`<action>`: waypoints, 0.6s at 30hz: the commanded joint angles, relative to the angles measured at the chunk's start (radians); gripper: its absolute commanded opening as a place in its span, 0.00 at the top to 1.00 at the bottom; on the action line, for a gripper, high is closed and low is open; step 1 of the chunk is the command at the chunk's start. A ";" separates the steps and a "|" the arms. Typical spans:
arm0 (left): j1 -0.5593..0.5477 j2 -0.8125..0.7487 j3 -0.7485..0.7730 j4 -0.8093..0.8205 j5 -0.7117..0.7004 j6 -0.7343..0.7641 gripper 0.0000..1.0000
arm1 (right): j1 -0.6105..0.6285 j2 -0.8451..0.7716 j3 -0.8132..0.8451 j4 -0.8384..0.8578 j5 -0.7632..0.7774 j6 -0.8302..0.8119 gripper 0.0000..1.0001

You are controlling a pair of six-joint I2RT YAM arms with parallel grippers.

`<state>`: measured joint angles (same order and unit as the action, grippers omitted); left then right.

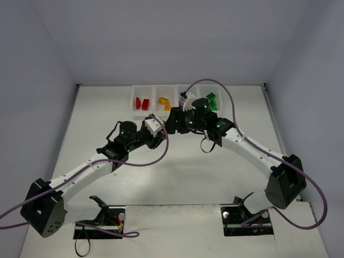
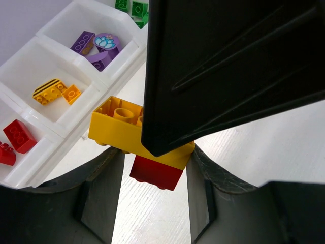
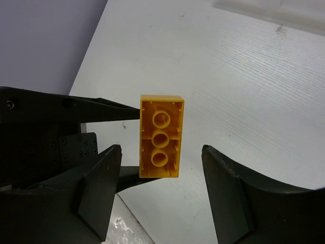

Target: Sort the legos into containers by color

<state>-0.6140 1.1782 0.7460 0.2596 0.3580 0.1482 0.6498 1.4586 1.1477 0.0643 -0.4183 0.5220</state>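
My left gripper (image 1: 162, 130) (image 2: 156, 152) is shut on a clump held above the table: a yellow lego (image 2: 119, 124) with a red lego (image 2: 156, 173) joined under it. My right gripper (image 1: 175, 121) (image 3: 160, 150) is open, with one finger on either side of the yellow lego (image 3: 160, 136), not touching it. One right finger (image 2: 228, 66) covers part of the clump. The left fingers (image 3: 101, 109) reach in behind the lego. The containers (image 1: 155, 88) (image 2: 76, 61) hold red legos (image 2: 19, 134), yellow-orange legos (image 2: 53, 91), purple legos (image 2: 96, 46) and green legos (image 2: 132, 7).
The two arms meet just in front of the row of containers, at mid-table. Purple cables (image 1: 156, 156) loop off both arms. Grey walls (image 1: 43, 80) close the table at the left, right and back. The table's left edge (image 3: 89, 56) shows in the right wrist view.
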 commanded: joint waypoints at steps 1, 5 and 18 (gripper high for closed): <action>0.003 -0.045 0.027 0.087 0.012 -0.013 1.00 | 0.008 0.005 0.007 0.069 0.026 -0.011 0.39; 0.003 -0.057 0.019 0.087 0.013 -0.021 1.00 | 0.013 0.019 0.010 0.072 0.016 -0.014 0.41; 0.003 -0.060 0.010 0.098 0.025 -0.030 1.00 | 0.025 0.055 0.038 0.097 -0.051 -0.016 0.58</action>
<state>-0.6140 1.1542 0.7383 0.2584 0.3595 0.1287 0.6693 1.5055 1.1461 0.1017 -0.4435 0.5159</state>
